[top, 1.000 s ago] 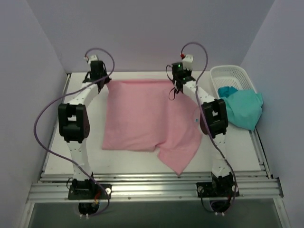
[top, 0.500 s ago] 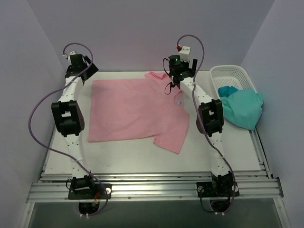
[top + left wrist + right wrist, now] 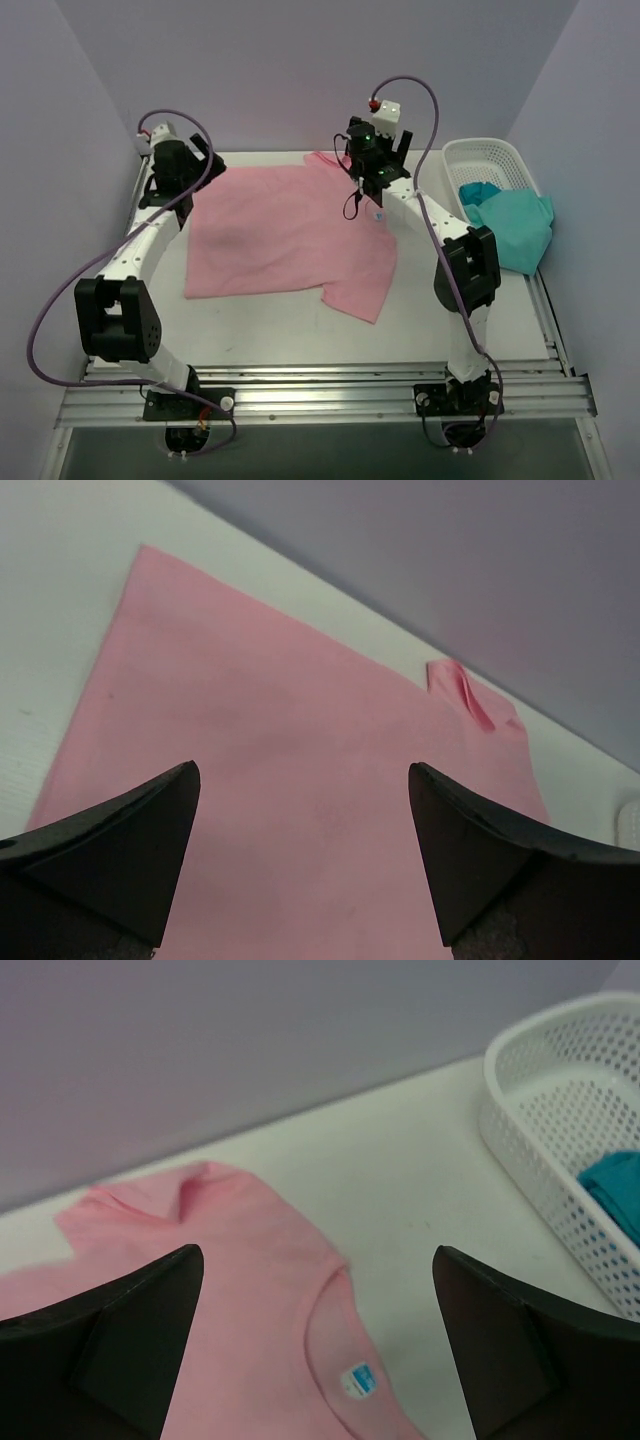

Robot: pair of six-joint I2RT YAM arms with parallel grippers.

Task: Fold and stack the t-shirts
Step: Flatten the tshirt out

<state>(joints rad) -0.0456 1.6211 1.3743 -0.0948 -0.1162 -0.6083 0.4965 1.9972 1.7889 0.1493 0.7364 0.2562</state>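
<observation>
The pink t-shirt (image 3: 280, 235) lies spread flat on the table, one sleeve (image 3: 358, 295) pointing to the near right and the other (image 3: 325, 160) at the back edge. Its collar with a small label (image 3: 359, 1379) faces right. My left gripper (image 3: 172, 165) hovers open over the shirt's back left corner, nothing between its fingers (image 3: 140, 830). My right gripper (image 3: 372, 160) hangs open above the collar and back sleeve, holding nothing. The teal-green t-shirt (image 3: 515, 228) lies crumpled, half in the basket and half over its near rim.
A white lattice basket (image 3: 485, 158) stands at the back right of the table, beside the right arm. Purple walls close in the back and both sides. The table's near edge is a metal rail (image 3: 320, 395) carrying both arm bases.
Both grippers went from shut to open and let go of the pink shirt. The shirt was drawn left and now lies flatter. The left arm's elbow swung toward the near left.
</observation>
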